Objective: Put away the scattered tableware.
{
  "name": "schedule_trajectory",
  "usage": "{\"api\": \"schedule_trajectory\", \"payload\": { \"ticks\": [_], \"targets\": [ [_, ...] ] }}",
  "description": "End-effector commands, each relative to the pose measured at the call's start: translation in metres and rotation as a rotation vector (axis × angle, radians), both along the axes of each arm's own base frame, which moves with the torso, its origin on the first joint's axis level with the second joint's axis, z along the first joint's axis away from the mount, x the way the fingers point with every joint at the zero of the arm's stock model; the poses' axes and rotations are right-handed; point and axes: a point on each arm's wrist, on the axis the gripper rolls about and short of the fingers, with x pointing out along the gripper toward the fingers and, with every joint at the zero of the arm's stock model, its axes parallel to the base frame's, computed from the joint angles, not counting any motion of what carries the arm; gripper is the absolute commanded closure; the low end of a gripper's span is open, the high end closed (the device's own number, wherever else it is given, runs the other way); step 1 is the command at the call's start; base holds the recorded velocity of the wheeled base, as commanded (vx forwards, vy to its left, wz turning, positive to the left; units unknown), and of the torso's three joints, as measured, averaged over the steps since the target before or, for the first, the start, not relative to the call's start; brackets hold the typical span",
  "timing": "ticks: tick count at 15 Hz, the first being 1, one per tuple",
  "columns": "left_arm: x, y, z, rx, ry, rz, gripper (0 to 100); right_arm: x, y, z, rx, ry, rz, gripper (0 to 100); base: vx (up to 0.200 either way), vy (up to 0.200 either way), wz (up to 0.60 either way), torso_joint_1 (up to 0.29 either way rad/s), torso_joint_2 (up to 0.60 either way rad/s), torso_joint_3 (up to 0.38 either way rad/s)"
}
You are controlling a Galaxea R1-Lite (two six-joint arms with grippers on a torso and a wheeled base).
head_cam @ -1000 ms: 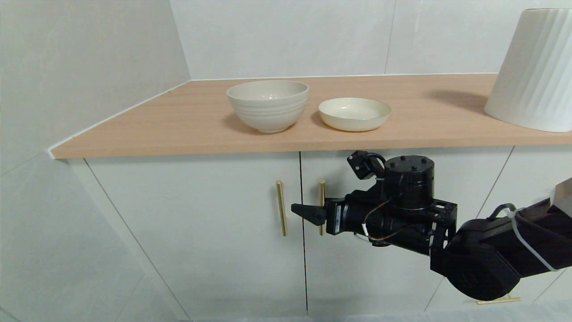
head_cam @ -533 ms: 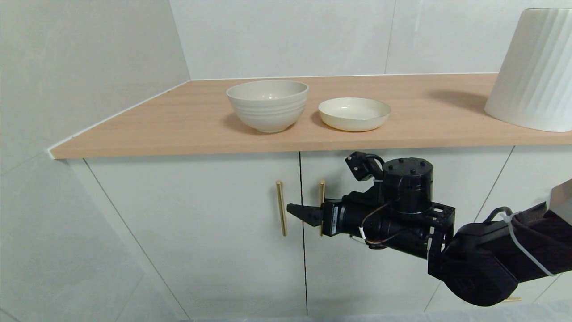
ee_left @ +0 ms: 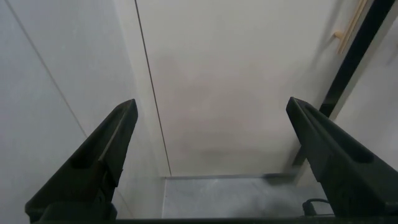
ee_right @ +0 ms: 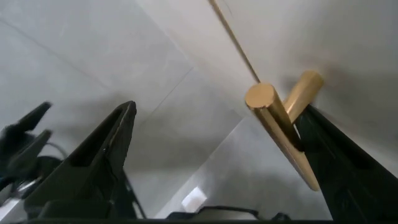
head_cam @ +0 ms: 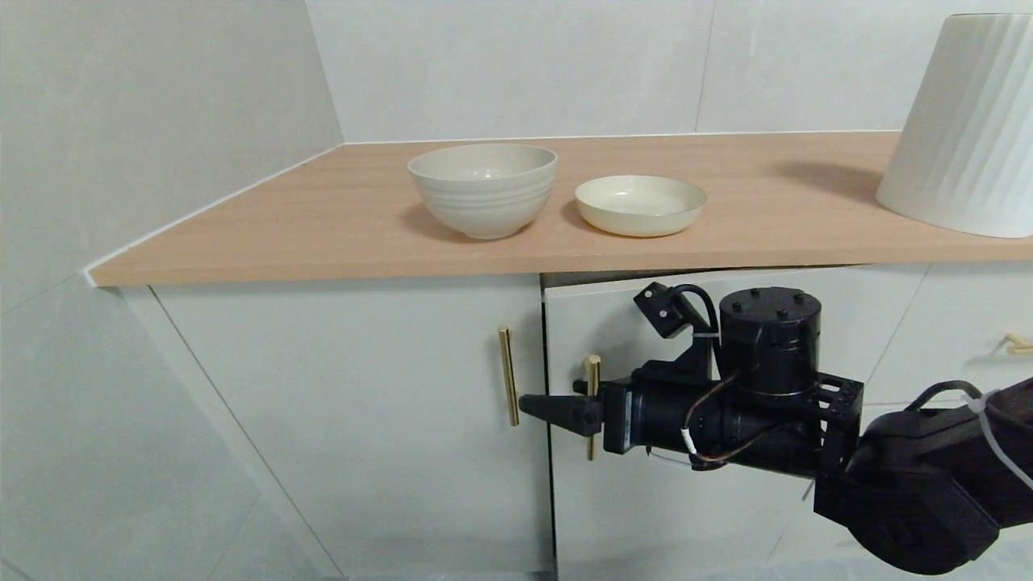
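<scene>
Right claw (head_cam: 555,408) reaches level and leftward at the right cabinet door (head_cam: 646,516), which stands slightly ajar. Its fingers are apart, with the door's brass handle (head_cam: 592,403) against the inner face of one finger. Handle long axis: vertical. On the counter (head_cam: 323,234), the bowl (head_cam: 483,190) stands left of the shallow dish (head_cam: 641,206), just beside it, both mouths up. Left claw (ee_left: 211,106) is spread, facing cabinet panels.

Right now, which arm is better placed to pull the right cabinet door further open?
Right. The right gripper has the brass handle between its fingers, and the right door stands ajar. The left gripper hangs open before a plain panel, away from the handles.
</scene>
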Motion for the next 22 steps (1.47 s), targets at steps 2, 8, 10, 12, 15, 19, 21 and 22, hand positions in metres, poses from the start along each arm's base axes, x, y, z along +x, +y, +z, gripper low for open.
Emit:
{"api": "schedule_trajectory", "payload": {
  "ticks": [2,8,10,12,15,19,21,22],
  "targets": [
    [0.0,0.0,0.0,0.001,0.0,0.0,0,-0.011,-0.01,0.008,0.016,0.001,0.064,0,0.0,0.0,0.0,0.0,0.0,0.0],
    [0.0,0.0,0.0,0.002,-0.003,-0.001,0,-0.013,-0.012,0.006,0.009,0.013,0.076,0,0.0,0.0,0.0,0.0,0.0,0.0],
    [-0.006,-0.001,0.022,0.012,-0.104,-0.022,0,-0.015,-0.014,0.008,0.01,0.01,0.077,0,0.0,0.0,0.0,0.0,0.0,0.0],
    [-0.012,-0.002,0.047,0.02,-0.1,-0.139,0,-0.016,-0.015,0.009,0.013,0.006,0.077,0,0.0,0.0,0.0,0.0,0.0,0.0],
    [0.015,-0.009,0.126,-0.018,0.094,-0.461,0,-0.02,-0.018,0.009,0.013,0.008,0.081,0,0.0,0.0,0.0,0.0,0.0,0.0],
    [0.094,-0.017,0.155,-0.073,0.318,-0.616,0,-0.021,-0.018,0.009,0.011,0.01,0.084,0,0.0,0.0,0.0,0.0,0.0,0.0],
    [0.115,-0.021,0.141,-0.12,0.434,-0.638,0,-0.021,-0.018,0.009,0.012,0.009,0.086,0,0.0,0.0,0.0,0.0,0.0,0.0],
    [0.12,-0.026,0.132,-0.128,0.483,-0.671,0,-0.021,-0.018,0.009,0.013,0.008,0.086,0,0.0,0.0,0.0,0.0,0.0,0.0]
  ]
}}
